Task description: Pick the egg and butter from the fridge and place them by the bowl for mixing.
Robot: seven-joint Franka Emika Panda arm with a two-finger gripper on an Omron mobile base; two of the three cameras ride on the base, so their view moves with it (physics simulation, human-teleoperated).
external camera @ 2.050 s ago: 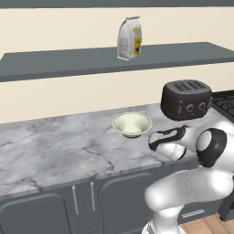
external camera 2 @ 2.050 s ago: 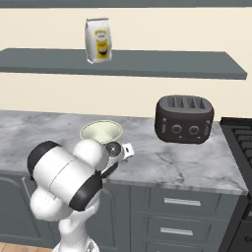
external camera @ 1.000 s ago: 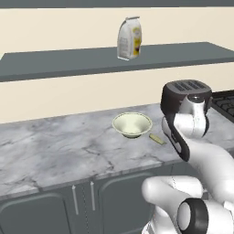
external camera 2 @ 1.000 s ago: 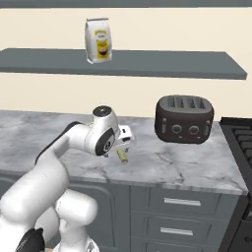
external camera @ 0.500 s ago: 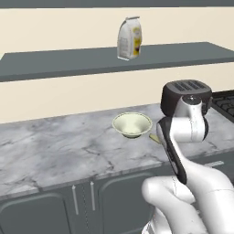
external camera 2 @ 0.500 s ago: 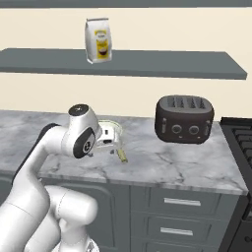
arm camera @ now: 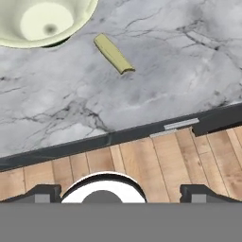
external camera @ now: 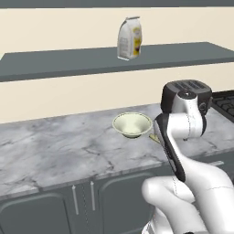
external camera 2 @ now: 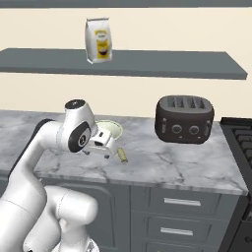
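The cream-white bowl stands on the marble counter, and its pale greenish inside is at the top left of the hand view. Just right of the bowl lies the pale yellow butter stick, flat on the counter, with nothing touching it. My gripper is open, its fingertips far apart and nothing between them. It hangs over the counter's front edge, back from the butter. In the right base view the hand covers part of the bowl. The egg and the fridge are out of view.
A dark toaster stands on the counter to the right, with a black stove beyond it. A bag sits on the wall shelf above. Grey cabinets run below the counter edge, and wooden floor lies under the hand.
The arm has swung up and back from beside the bowl toward the counter's front edge. The butter lies on the counter, let go.
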